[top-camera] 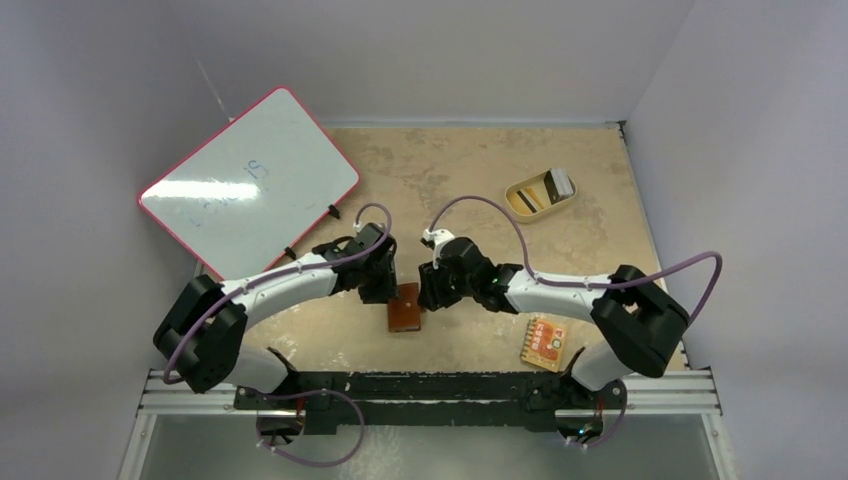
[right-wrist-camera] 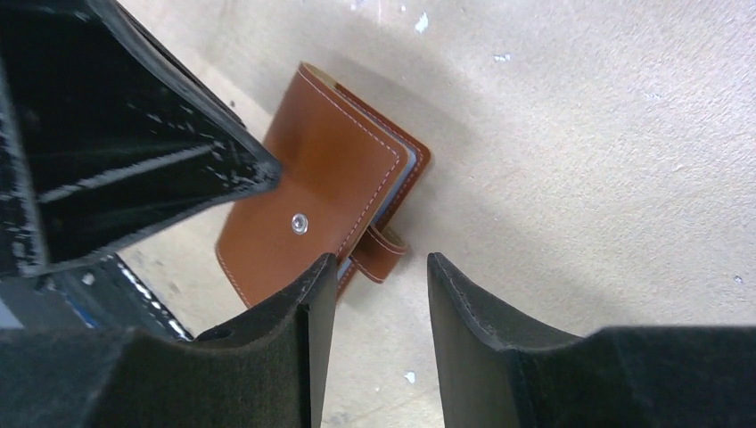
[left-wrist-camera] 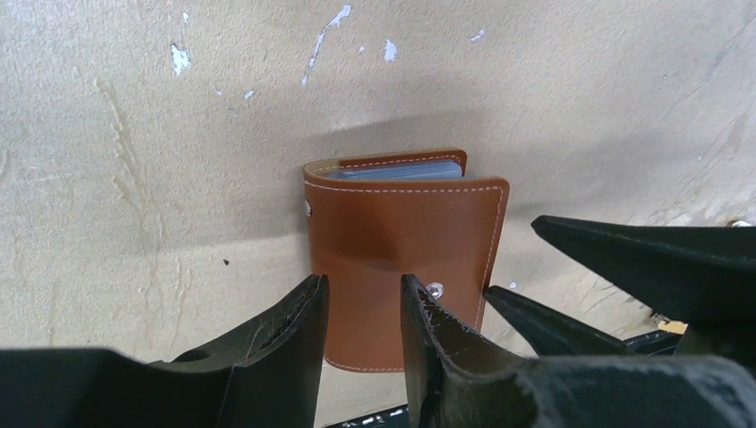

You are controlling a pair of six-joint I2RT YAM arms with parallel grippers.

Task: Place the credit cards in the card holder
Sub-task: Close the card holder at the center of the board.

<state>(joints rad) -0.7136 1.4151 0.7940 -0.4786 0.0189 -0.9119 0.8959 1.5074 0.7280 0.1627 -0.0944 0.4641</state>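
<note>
The card holder [top-camera: 404,308] lay closed on the table [top-camera: 470,160] between the two arms, its snap tab [right-wrist-camera: 383,254] undone. The left gripper [left-wrist-camera: 361,287] hung over its cover and the right gripper [right-wrist-camera: 382,263] just beside the tab, each with jaws about half apart and empty. The step in hand looked to be opening the holder, which would call for one gripper to pin the back while the other lifted the cover; the credit cards [top-camera: 527,200] appeared to lie in the tan dish [top-camera: 512,190], well apart.
</note>
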